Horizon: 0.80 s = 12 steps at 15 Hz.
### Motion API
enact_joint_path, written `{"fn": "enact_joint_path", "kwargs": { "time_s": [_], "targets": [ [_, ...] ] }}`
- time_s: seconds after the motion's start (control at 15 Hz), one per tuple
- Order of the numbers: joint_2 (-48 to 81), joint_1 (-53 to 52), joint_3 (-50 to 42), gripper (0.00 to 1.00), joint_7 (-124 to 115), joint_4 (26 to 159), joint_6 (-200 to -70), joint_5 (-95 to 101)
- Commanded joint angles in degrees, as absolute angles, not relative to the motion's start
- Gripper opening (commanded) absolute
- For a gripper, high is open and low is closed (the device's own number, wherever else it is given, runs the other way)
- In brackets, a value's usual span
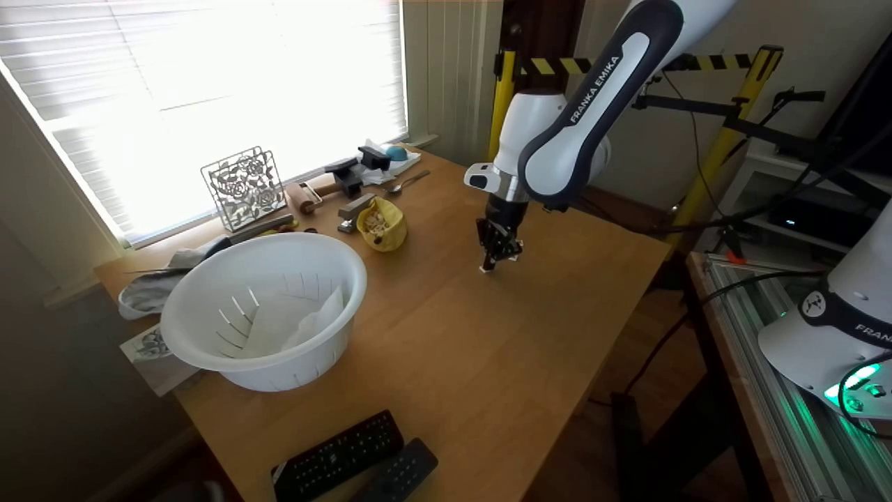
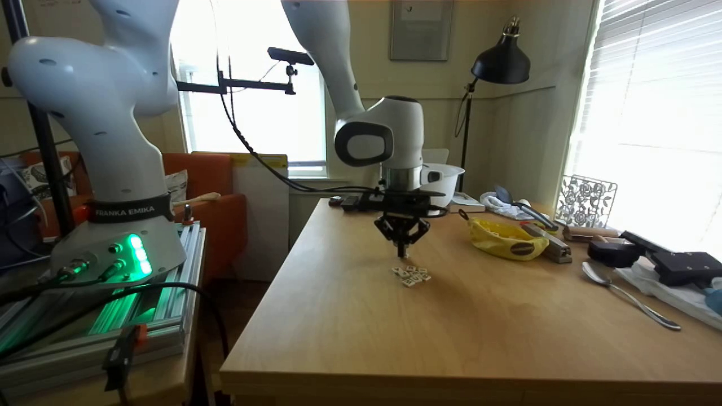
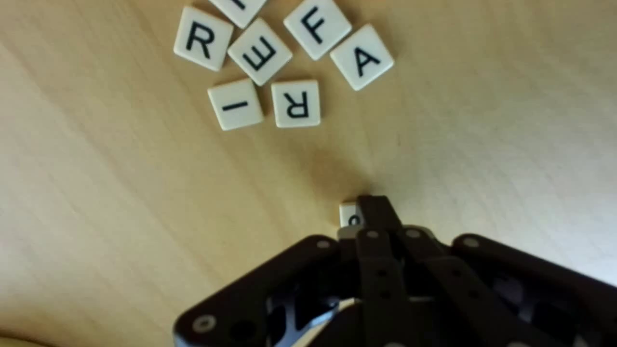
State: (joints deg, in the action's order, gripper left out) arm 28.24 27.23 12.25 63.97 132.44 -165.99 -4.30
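Note:
My gripper points down at the table, and its fingertips are together in the wrist view point(image 3: 378, 207). It also shows in both exterior views point(image 1: 490, 261) point(image 2: 401, 248). A single white letter tile point(image 3: 348, 214) lies at the fingertips, mostly hidden behind them; part of a round letter shows. I cannot tell whether the fingers touch it. Ahead lies a loose group of white tiles, among them an R tile point(image 3: 203, 38), an F tile point(image 3: 318, 28), an A tile point(image 3: 362, 57) and an I tile point(image 3: 235, 104). The tile group point(image 2: 413, 276) also shows in an exterior view.
A yellow banana-shaped pouch point(image 1: 385, 233) point(image 2: 502, 239) holding small pale pieces stands beside the gripper. A white bowl point(image 1: 265, 348), remotes point(image 1: 341, 453), a stapler point(image 2: 550, 245), a spoon point(image 2: 632, 299) and a metal napkin holder point(image 1: 244, 188) lie around the table.

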Motion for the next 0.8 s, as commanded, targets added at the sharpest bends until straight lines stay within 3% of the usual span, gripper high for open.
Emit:
{"fn": "enact_joint_path", "kwargs": {
  "time_s": [0.0,0.73],
  "targets": [
    [32.8,24.6,9.3,0.00,65.7,130.0,-165.5,-0.7],
    [33.1,21.6,6.5,0.00,67.1,129.0,-165.5,1.7]
  ]
}}
